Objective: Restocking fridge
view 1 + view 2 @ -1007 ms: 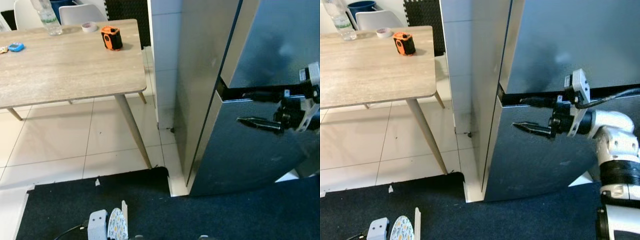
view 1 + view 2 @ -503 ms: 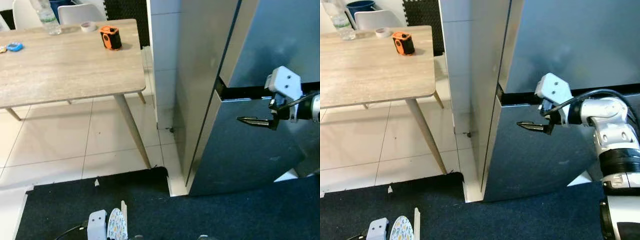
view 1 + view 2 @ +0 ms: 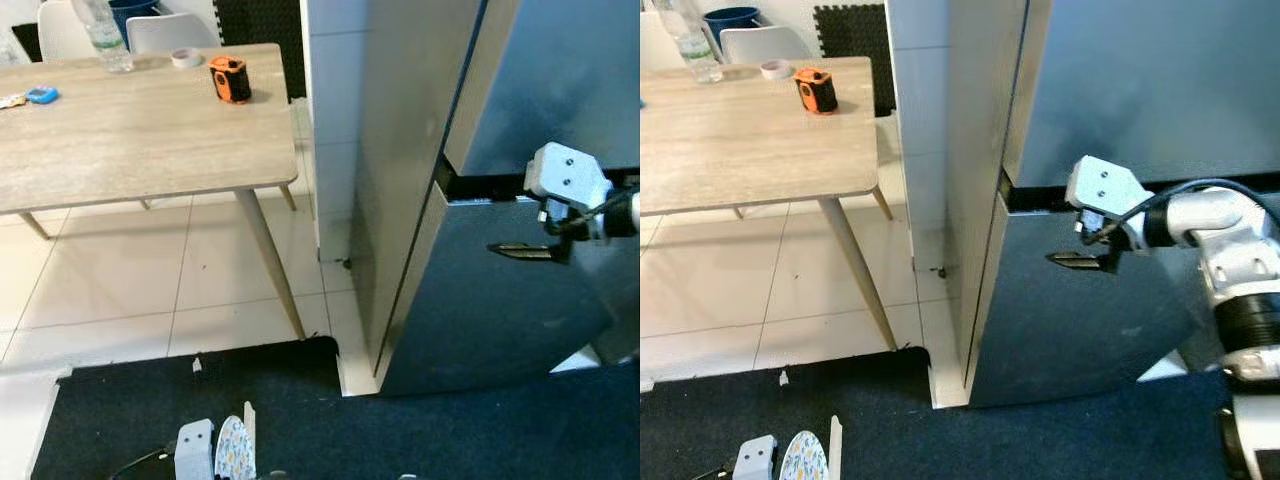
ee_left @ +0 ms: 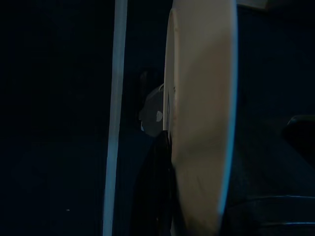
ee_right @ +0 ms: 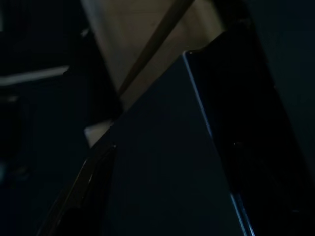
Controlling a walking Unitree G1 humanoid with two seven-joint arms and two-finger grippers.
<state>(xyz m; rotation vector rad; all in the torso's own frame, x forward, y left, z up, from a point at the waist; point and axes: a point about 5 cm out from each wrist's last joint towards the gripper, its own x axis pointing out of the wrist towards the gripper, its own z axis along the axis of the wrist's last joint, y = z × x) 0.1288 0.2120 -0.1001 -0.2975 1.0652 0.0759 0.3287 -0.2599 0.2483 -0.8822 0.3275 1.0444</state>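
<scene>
tall grey steel fridge stands upright at right, long axis vertical, both doors closed, a dark horizontal gap between them. right end effector is level with the lower door's top edge, pointing left; whether its fingers are spread, cannot tell. open tiled floor lies between the fridge and the light wooden table, which carries an orange tape measure.

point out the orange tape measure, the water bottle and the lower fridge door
orange tape measure [image 3: 230,79], left eye view, middle of its orange body
water bottle [image 3: 107,42], left eye view, on its label
lower fridge door [image 3: 1070,330], right eye view, bare dark front panel
</scene>
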